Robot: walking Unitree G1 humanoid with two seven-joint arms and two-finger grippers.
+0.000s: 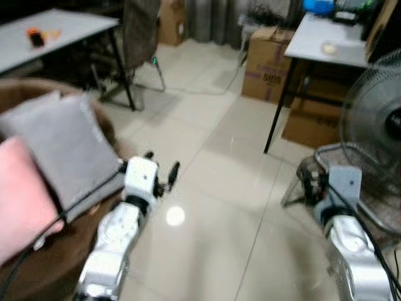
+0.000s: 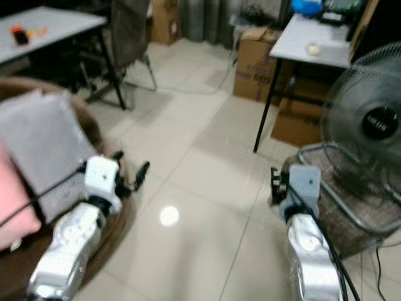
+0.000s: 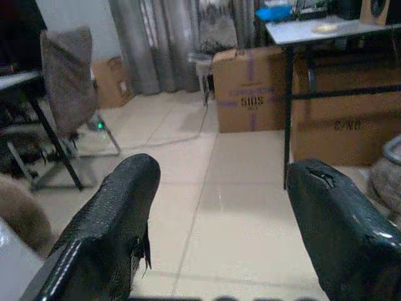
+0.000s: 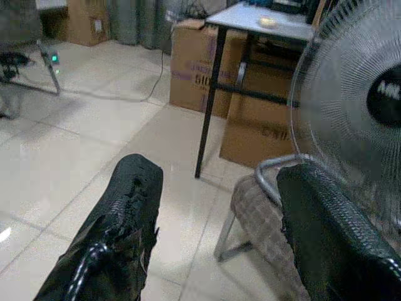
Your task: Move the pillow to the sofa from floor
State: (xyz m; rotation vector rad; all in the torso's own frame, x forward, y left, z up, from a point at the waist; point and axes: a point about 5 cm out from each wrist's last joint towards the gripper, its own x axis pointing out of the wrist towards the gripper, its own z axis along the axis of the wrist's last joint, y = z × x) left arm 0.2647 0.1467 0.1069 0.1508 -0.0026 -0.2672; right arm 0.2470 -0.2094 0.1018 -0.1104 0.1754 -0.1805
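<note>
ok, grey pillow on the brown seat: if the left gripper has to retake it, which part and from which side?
Probably the near lower corner of the grey pillow, approached from the floor side. It lies tilted on the brown sofa with that edge overhanging right beside the left gripper, whose fingers are open. The pink pillow crowds its other side. The right gripper is far off, by the fan.

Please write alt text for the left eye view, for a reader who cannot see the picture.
A grey pillow lies on a brown sofa beside a pink pillow, with the robot's open left gripper just off its edge. The right gripper hangs over the tiled floor near a fan. Behind stand two tables and cardboard boxes.
</note>
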